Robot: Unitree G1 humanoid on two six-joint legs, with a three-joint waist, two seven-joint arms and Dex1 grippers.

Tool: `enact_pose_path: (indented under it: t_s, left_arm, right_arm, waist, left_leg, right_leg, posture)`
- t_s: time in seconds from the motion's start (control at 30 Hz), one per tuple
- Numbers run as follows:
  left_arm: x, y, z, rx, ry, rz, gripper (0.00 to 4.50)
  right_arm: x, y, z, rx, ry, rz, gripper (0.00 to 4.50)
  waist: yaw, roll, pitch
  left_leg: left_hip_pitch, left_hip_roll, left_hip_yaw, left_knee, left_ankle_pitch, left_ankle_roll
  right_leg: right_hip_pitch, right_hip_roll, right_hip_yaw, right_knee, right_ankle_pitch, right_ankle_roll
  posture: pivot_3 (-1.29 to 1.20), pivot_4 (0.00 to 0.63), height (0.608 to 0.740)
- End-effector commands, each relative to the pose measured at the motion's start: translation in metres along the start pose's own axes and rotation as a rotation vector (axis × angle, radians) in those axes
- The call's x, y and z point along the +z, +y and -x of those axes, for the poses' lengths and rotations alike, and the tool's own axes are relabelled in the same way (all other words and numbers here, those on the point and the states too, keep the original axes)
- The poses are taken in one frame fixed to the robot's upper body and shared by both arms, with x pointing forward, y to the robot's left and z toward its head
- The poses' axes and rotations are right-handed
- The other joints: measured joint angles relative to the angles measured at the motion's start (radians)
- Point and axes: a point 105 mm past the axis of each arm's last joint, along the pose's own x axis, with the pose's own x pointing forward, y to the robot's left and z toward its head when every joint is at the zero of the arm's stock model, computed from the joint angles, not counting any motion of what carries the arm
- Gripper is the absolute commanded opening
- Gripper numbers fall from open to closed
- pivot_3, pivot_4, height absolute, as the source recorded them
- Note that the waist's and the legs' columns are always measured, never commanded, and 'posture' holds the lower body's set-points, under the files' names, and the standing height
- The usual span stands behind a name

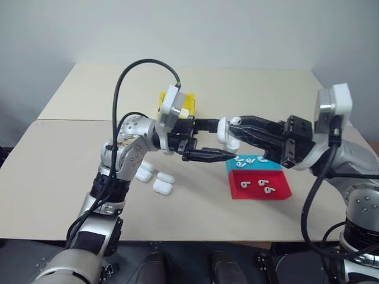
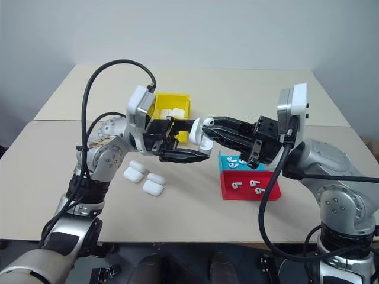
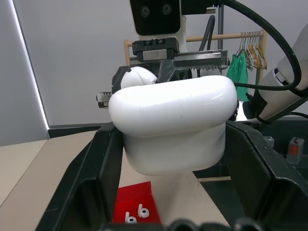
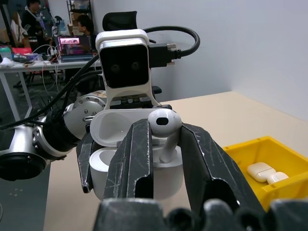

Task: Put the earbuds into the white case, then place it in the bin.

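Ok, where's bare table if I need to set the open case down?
Bare table lies beyond the yellow bin, and along the near edge in front of the red tray. It is also bare between the spare cases and the trays, under both grippers.

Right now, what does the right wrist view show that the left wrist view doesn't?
Right wrist view alone: the case's lid open, an earbud pinched in the right end effector just above it, and the yellow bin with cases inside. Left wrist view alone: the red tray with two earbuds, and hangers on a rack behind. Both: the white case held by the left end effector.
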Motion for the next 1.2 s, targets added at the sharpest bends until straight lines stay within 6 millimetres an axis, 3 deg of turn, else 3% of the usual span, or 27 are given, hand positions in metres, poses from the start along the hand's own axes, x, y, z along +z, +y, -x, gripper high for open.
enact_pose_path:
  t_s: [0.03,0.4,0.77,1.03,1.13,1.2]
  left_arm:
    - [0.014,-0.004,-0.002,-0.019,-0.033,-0.092,2.86]
    - [0.015,-0.002,-0.001,-0.001,-0.045,-0.115,2.86]
    - [0.015,0.001,-0.003,0.009,-0.057,-0.126,2.86]
    - [0.011,0.002,0.003,0.018,-0.037,-0.118,2.86]
    - [0.011,0.002,0.008,0.032,-0.031,-0.113,2.86]
    - [0.012,0.001,0.009,0.039,-0.034,-0.112,2.86]
  right_arm:
    - [0.001,-0.002,0.000,-0.003,0.011,0.022,0.64]
    - [-0.010,-0.005,0.004,0.006,0.096,0.004,0.64]
    - [-0.010,-0.004,0.008,0.031,0.125,0.023,4.38]
    - [0.005,-0.015,0.018,-0.021,0.109,0.060,4.48]
    - [0.008,-0.030,0.028,-0.062,0.212,0.094,4.48]
    - [-0.001,-0.043,0.035,-0.086,0.377,0.154,4.48]
  waist:
    - [0.000,0.000,0.000]
    - [0.001,0.000,0.000]
    - [0.001,0.000,0.000]
    - [0.001,0.000,0.000]
    - [0.001,0.000,0.000]
    - [0.000,0.000,0.000]
  left_leg:
    - [0.000,0.000,0.000,0.000,0.000,0.000]
    - [0.000,0.000,0.000,0.000,0.000,0.000]
    - [0.000,0.000,0.000,0.000,0.000,0.000]
    - [0.000,0.000,0.000,0.000,0.000,0.000]
    - [0.000,0.000,0.000,0.000,0.000,0.000]
    - [0.000,0.000,0.000,0.000,0.000,0.000]
  right_leg:
    - [0.000,0.000,0.000,0.000,0.000,0.000]
    - [0.000,0.000,0.000,0.000,0.000,0.000]
    - [0.000,0.000,0.000,0.000,0.000,0.000]
    - [0.000,0.000,0.000,0.000,0.000,0.000]
    - [0.000,0.000,0.000,0.000,0.000,0.000]
    - [0.000,0.000,0.000,0.000,0.000,0.000]
  posture:
    - [0.00,0.150,0.740]
    - [0.00,0.150,0.740]
    - [0.00,0.150,0.740]
    - [0.00,0.150,0.740]
    - [0.00,0.150,0.740]
    - [0.00,0.150,0.740]
